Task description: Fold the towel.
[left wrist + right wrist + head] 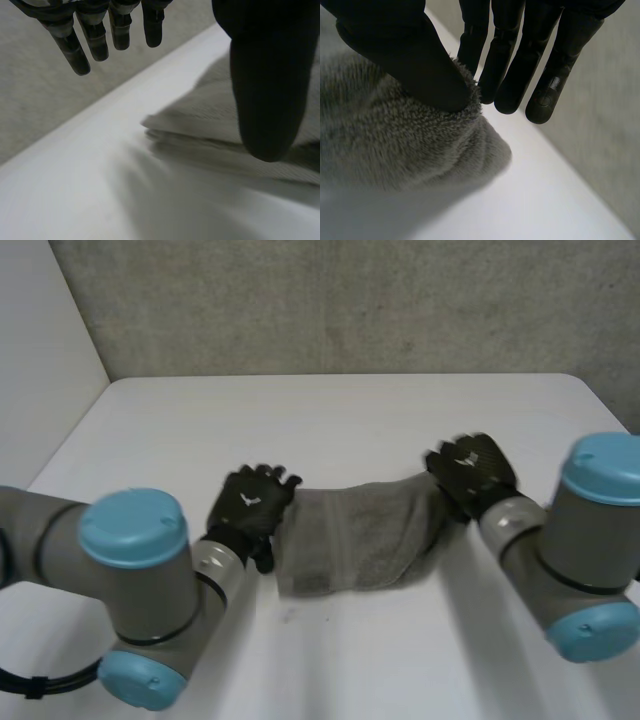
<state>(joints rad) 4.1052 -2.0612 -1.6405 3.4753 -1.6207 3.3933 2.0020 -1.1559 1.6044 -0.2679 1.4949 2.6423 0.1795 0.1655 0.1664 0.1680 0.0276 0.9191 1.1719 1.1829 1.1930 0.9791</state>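
A grey towel (360, 540) lies folded on the white table (340, 420), between my two hands. My right hand (472, 472) is at the towel's right end. In the right wrist view its thumb (410, 60) pinches a raised fold of the towel (395, 140) against the fingers, lifting that end slightly. My left hand (250, 505) hovers at the towel's left edge with its fingers straight and spread. In the left wrist view the towel's layered corner (200, 125) lies between its thumb (265, 75) and its fingers (80, 50), which do not touch it.
A grey wall (340, 300) rises behind the table's far edge. Bare table surface lies beyond the towel and in front of it, between both arms.
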